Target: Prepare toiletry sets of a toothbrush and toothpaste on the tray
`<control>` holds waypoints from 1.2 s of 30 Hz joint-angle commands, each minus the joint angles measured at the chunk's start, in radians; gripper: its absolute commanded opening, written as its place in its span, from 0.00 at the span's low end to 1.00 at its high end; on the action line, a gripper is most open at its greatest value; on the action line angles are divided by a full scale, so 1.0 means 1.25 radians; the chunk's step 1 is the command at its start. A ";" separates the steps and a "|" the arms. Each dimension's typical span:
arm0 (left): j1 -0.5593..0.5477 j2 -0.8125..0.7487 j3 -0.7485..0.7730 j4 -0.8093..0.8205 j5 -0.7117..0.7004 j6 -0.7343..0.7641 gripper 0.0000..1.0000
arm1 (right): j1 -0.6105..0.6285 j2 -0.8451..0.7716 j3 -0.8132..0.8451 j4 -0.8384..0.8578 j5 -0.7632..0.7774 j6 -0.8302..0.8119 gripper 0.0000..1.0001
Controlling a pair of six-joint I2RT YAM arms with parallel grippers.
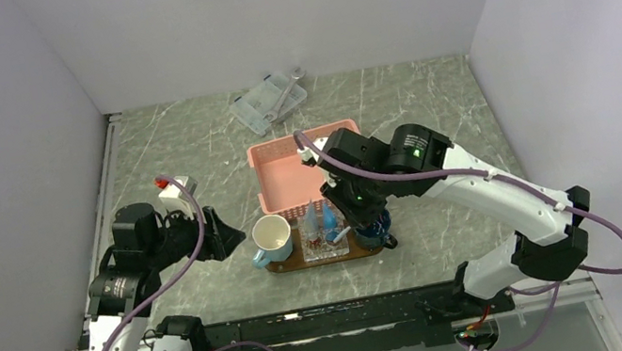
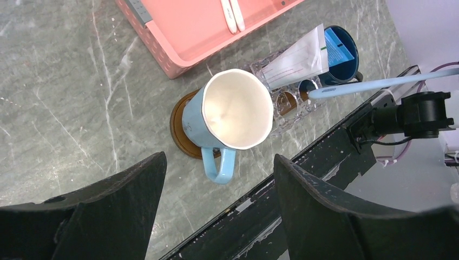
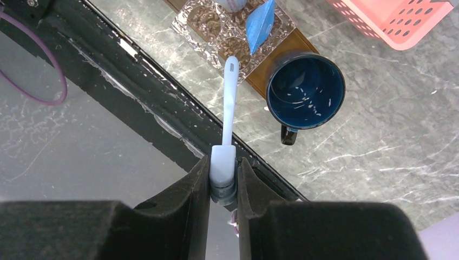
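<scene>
The dark-brown oval tray (image 1: 289,263) lies a little back from the near table edge. On it stand a light-blue mug (image 1: 271,237), a clear glass holder (image 3: 203,19) with the two toothpaste tubes (image 1: 319,220), and a dark-blue mug (image 3: 306,91). My right gripper (image 3: 223,162) is shut on a pale-blue toothbrush (image 3: 229,108). It holds the brush above the tray, with the handle end over the holder's near edge, beside the dark-blue mug. My left gripper (image 2: 219,162) is open and empty, just left of the light-blue mug (image 2: 235,111).
A pink slotted basket (image 1: 279,176) stands behind the tray, with two white toothbrushes (image 2: 233,13) inside. A clear plastic box (image 1: 269,101) sits at the back. The black table-edge rail (image 3: 162,108) runs under the held brush.
</scene>
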 commanded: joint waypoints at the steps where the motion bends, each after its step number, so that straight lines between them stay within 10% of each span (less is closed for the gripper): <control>1: 0.003 -0.009 0.000 0.034 -0.008 0.002 0.78 | -0.001 -0.001 -0.015 0.036 0.009 0.008 0.00; 36: 0.004 -0.012 -0.005 0.038 -0.026 0.000 0.77 | 0.008 -0.037 -0.213 0.239 0.086 0.097 0.00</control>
